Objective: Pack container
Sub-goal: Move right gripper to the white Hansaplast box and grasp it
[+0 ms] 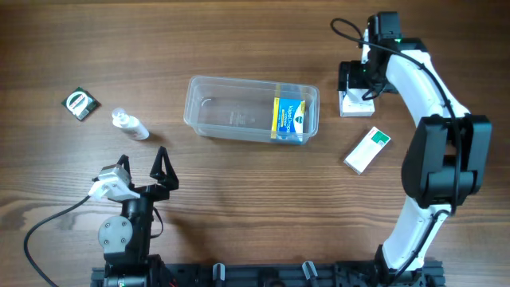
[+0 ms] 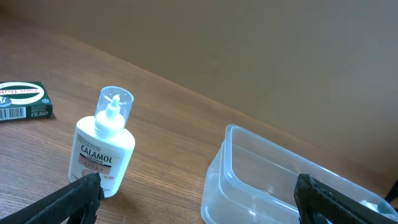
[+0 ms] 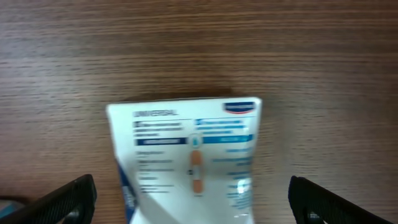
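Bottle, box and tub off our left wrist

We see a white Calamol bottle (image 2: 104, 155) with a clear cap on the wooden counter (image 2: 186, 106). A dark green box (image 2: 25, 101) lies beyond it at the left edge. The clear container (image 2: 217, 180) sits apart to the right, and our dark fingers (image 2: 68, 202) are spread wide at both bottom corners.

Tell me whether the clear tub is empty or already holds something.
Not empty: one blue-and-yellow box lies inside the container, at its right end; the rest looks bare.
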Tool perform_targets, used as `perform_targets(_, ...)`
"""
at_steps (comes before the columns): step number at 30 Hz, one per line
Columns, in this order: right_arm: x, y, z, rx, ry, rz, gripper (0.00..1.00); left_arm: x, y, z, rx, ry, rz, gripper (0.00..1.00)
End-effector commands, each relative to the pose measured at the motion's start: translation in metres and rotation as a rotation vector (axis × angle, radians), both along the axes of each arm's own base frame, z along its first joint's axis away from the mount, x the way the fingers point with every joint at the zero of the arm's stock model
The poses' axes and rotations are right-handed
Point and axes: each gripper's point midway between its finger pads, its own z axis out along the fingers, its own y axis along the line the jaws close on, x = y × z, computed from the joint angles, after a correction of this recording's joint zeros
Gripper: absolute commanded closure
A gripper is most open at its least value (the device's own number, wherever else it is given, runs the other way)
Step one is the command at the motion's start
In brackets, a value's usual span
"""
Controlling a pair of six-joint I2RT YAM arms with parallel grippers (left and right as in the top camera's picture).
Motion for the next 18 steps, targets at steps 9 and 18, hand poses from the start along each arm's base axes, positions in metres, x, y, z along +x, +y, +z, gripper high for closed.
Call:
perform_targets(9,-0.015,0.012,-0.037,0.093,0.100,0.016,0.00,0.000,0.003,-0.002,0.002,0.005,0.014,0.00)
perform_targets(18,-0.020,0.013,-0.043,0.101,0.122,0.017,0.00,0.000,0.003,-0.002,0.002,0.005,0.014,0.00)
